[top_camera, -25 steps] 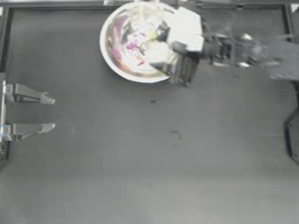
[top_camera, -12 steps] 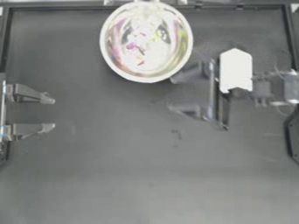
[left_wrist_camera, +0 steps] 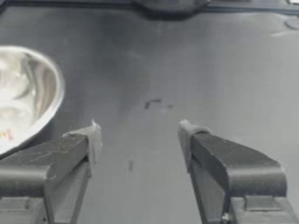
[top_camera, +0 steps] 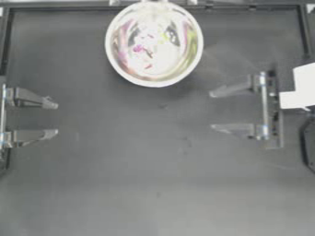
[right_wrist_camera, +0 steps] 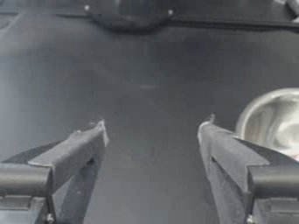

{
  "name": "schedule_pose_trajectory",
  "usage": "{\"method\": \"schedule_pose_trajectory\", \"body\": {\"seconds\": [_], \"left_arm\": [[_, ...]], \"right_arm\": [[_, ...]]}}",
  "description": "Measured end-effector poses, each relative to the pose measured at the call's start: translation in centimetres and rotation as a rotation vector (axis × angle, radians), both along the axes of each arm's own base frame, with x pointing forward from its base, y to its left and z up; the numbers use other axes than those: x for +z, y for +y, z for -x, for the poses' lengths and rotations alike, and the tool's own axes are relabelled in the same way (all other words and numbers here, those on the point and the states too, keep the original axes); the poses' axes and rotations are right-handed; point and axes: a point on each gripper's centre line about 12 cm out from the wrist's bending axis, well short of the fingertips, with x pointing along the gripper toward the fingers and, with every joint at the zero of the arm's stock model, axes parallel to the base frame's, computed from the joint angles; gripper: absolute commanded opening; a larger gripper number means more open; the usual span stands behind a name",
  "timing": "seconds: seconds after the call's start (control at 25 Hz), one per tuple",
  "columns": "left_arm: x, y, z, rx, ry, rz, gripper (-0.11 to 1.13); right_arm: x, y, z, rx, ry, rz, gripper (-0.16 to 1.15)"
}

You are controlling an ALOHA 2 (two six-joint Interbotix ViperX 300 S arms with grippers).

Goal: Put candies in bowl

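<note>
At the table's (top_camera: 123, 184) left edge the left gripper (top_camera: 55, 119) is parked, its jaws spread apart with nothing between them and bare dark surface and, at the left, part of the bowl seen ahead of it in its wrist view. Farther along, near the far edge and slightly left of the middle, the bowl (top_camera: 190, 64) is set upright on the table; inside it the candies (top_camera: 148, 48) are seen as small magenta, yellow-green and pale patches, though single sweets cannot be counted among the reflections. On the right side the right gripper (top_camera: 212, 110) is held over bare table, well apart from the bowl and pointing leftward, its jaws released wide and gripping nothing. In the right wrist view the bowl's rim is seen just beyond one jaw.
</note>
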Motion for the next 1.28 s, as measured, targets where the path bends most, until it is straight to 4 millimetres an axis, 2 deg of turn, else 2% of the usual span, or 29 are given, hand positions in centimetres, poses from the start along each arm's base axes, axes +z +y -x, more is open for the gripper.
{"method": "schedule_pose_trajectory", "body": {"seconds": [0.4, 1.08, 1.28], "left_arm": [[0.8, -0.2, -0.1, -0.018, -0.023, -0.041, 0.90], [1.2, -0.4, -0.2, -0.032, -0.032, -0.064, 0.90], [1.6, -0.4, -0.3, -0.033, -0.047, -0.073, 0.90]], "right_arm": [[0.1, 0.5, 3.5, -0.007, -0.082, -0.024, 0.94], [-0.8, 0.7, 4.6, -0.012, -0.086, -0.038, 0.94], [-0.4, 0.8, 5.1, -0.013, -0.111, -0.041, 0.94]]}}
